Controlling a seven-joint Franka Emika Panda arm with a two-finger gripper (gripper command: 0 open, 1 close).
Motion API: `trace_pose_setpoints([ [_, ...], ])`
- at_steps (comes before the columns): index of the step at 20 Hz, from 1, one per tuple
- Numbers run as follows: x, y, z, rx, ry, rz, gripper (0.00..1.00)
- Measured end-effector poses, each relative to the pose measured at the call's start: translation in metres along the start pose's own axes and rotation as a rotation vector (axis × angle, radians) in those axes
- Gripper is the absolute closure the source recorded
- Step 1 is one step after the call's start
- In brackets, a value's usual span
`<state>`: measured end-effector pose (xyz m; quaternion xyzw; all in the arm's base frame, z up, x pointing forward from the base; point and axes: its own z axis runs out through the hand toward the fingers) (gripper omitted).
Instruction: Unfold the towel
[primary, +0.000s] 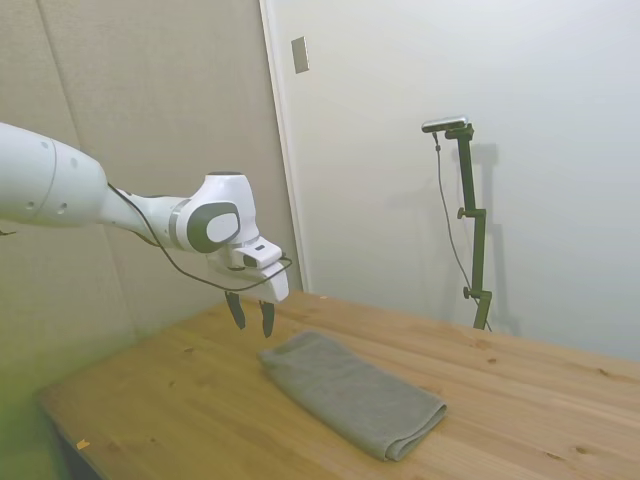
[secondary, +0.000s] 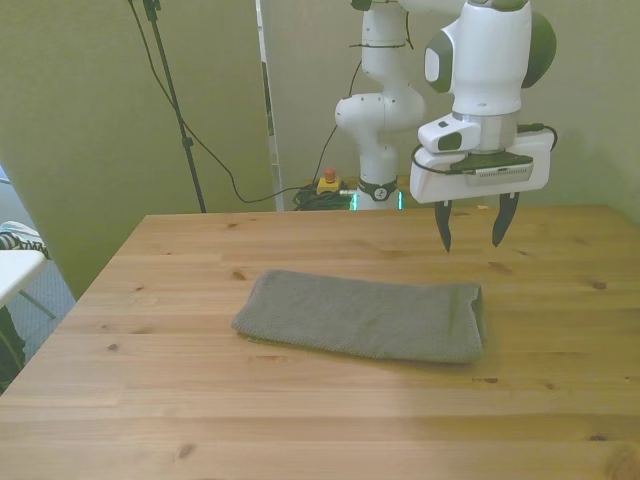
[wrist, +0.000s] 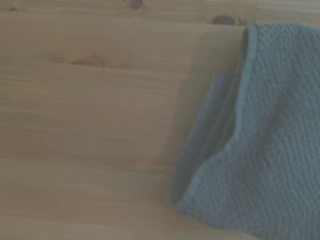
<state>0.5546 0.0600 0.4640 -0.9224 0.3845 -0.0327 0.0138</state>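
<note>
While the towel (secondary: 365, 316) lies folded, the parted pincer (secondary: 471, 228) hovers above.

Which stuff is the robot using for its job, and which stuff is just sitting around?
For the job:
- the towel, folded on the table
- the gripper, open above it

Just around:
- red button box beside the robot's base
- cables

White arm (primary: 60, 190) reaching in level above the tabletop, wrist (secondary: 480, 60) turned straight down, gripper (secondary: 471, 228) pointing downward, dark fingers (primary: 267, 318) parted, holding nothing, hovering clear of any surface
</note>
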Motion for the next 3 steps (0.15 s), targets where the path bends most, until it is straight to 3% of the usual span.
trace_pose_setpoints([
  [3,-0.04,0.024,-0.014,-0.081,0.036,0.051,0.0],
])
